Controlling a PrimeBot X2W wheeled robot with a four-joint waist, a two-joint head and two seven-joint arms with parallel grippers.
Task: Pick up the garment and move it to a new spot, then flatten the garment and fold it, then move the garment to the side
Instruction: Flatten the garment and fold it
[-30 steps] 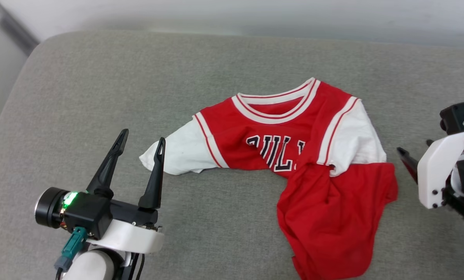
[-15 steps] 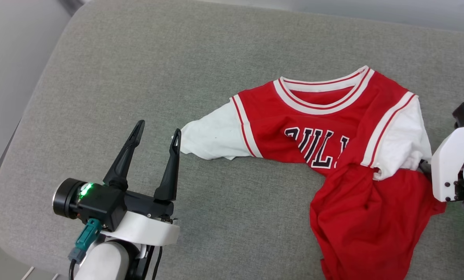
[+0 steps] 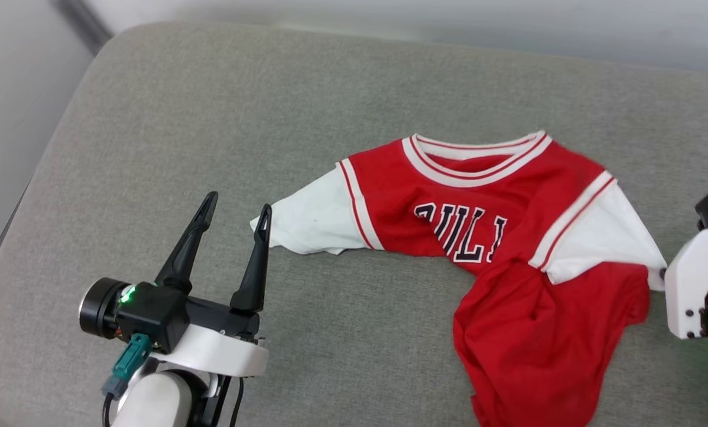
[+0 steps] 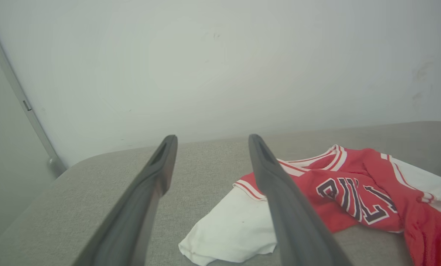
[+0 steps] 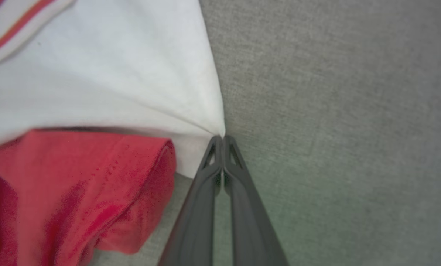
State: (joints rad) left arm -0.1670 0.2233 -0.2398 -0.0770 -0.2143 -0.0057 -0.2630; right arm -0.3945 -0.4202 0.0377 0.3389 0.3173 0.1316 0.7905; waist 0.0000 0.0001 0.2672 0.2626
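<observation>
Found the garment [image 3: 484, 249] sprawled on the grey cushion [image 3: 211, 118], toward three o'clock in the head view, with the collar at twelve, the lettered chest half buried, and the red body bunched down toward five o'clock. Judged it light, soft and limp: likely to sag and drag from any single pinch, unlikely to slip, and best taken by the sleeve hems or shoulder seams, one per side, so as to hang open. Saw one white sleeve [image 3: 312, 222] reaching out to nine o'clock, its tip just beside the left gripper [image 3: 238, 203] at eight o'clock, jaws spread wide and holding nothing. Read the right gripper [image 5: 223, 137] from its own wrist view: fingers pressed together, pinching the very point of the other sleeve [image 5: 113, 74], with cloth fanning out taut toward ten o'clock. Could not make out those fingertips behind the pale housing at four o'clock in the head view. Got from the left wrist view a low look across the cushion to a bare wall [image 4: 220, 55] at twelve.
</observation>
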